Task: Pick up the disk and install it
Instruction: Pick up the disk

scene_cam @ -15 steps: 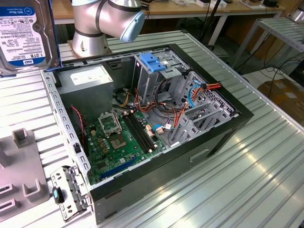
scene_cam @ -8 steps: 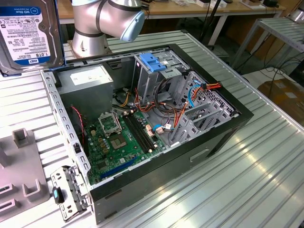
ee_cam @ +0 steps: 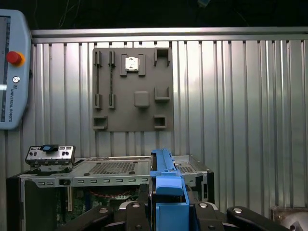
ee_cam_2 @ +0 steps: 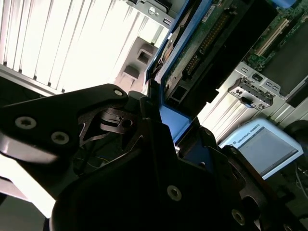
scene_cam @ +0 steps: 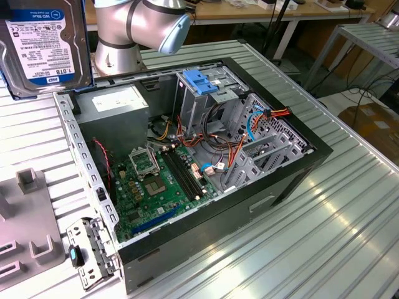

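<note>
The disk hangs in the air at the exterior view's upper left, label side facing the camera, with its thin blue carrier frame along one edge. It is above the table, off the back corner of the open computer case. In the first wrist view my gripper is shut on the blue carrier frame of the disk, black fingers on either side. In the second wrist view the disk shows its green circuit-board underside, clamped in the gripper.
Inside the case stand a grey drive cage with a blue handle, a grey power supply, the motherboard and loose cables. A grey fixture plate and a metal bracket lie beside the case. A teach pendant lies on the table.
</note>
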Robot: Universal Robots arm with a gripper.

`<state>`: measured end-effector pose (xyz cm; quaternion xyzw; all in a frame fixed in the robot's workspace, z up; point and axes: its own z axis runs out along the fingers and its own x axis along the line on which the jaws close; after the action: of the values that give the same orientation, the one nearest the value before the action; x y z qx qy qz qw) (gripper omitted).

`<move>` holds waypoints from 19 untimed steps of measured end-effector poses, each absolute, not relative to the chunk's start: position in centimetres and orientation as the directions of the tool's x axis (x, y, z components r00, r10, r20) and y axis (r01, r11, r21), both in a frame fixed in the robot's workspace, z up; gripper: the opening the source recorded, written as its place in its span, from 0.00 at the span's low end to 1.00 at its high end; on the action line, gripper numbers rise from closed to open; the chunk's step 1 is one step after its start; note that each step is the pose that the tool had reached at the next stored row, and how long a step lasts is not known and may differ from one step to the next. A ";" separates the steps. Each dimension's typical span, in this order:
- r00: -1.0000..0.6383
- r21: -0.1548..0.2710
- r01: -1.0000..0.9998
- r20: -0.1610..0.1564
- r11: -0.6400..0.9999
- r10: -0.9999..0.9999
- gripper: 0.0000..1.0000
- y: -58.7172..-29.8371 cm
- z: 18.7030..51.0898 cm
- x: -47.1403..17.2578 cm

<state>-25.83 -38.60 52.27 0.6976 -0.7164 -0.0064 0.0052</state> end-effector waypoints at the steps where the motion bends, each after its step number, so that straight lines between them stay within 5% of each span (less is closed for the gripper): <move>1: -0.027 0.016 -1.000 -0.001 0.027 -1.000 0.37 -38.7 52.2 -25.8; 19: -0.027 0.016 -1.000 0.000 0.027 -1.000 0.37 -39.8 52.0 -23.0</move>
<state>-23.00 -39.76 51.97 0.6976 -0.7164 -0.0060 0.0055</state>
